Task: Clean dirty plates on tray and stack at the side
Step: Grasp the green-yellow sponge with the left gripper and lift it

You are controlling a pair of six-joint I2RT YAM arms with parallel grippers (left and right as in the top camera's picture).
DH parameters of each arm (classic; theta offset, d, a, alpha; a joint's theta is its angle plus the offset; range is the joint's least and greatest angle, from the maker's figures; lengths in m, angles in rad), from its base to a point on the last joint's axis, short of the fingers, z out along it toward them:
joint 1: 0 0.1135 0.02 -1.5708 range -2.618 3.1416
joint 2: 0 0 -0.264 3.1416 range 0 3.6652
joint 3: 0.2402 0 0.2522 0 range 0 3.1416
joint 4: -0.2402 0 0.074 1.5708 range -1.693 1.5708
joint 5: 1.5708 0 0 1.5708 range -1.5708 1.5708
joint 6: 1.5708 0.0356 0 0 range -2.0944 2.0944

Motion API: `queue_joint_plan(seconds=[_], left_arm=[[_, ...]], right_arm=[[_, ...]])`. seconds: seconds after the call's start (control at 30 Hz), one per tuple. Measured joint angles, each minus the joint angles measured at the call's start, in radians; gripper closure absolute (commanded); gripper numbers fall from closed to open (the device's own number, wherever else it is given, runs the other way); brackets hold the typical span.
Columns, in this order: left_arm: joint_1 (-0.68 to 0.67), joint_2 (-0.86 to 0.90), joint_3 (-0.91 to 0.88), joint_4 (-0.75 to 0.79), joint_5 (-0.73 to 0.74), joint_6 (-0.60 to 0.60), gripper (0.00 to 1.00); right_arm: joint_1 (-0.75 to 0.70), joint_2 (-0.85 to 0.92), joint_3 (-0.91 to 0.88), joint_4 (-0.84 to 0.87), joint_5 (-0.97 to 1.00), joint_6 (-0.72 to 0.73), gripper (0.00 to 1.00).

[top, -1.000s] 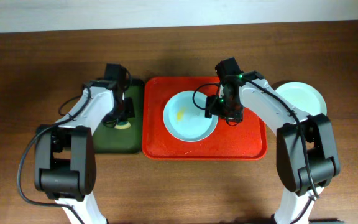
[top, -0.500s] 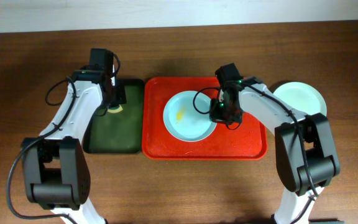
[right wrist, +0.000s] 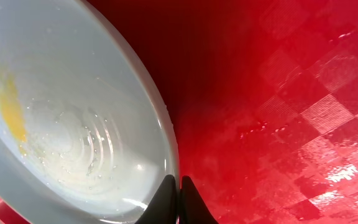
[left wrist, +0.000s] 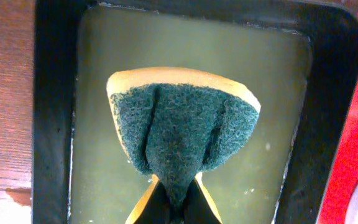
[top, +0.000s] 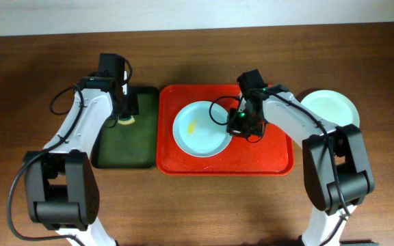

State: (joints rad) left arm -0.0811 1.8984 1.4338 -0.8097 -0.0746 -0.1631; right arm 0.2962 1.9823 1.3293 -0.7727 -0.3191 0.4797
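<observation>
One pale blue dirty plate (top: 198, 135) with a yellow smear (top: 192, 126) lies on the left half of the red tray (top: 272, 154). My right gripper (top: 236, 125) is shut on this plate's right rim. In the right wrist view the fingers (right wrist: 179, 194) pinch the rim of the plate (right wrist: 73, 124), with wet red tray (right wrist: 278, 93) beside it. A second pale plate (top: 330, 109) rests on the table right of the tray. My left gripper (top: 124, 117) is shut on a green-and-yellow sponge (left wrist: 185, 124) held over the dark green tray (top: 118, 150).
The dark green tray (left wrist: 51, 124) holds murky water and sits against the red tray's left edge. Brown tabletop runs all around both trays. The right part of the red tray is wet.
My right gripper has shut on the plate's rim and the plate has slid a little to the left. The left arm swung toward the back of the green tray with the sponge, and rose.
</observation>
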Motion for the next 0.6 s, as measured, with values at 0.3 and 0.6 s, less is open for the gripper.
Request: queue_joint_plan(seconds=[0.3,0.6], left_arm=[[0.000,0.002,0.146,-0.218,0.023,0.074,1.00],[-0.013,0.089,0.150,-0.200,0.023,0.077,1.00]], right_arm=[[0.000,0.000,0.000,0.005,-0.017,0.006,0.96],[0.000,0.000,0.000,0.003,-0.020,0.008,0.96]])
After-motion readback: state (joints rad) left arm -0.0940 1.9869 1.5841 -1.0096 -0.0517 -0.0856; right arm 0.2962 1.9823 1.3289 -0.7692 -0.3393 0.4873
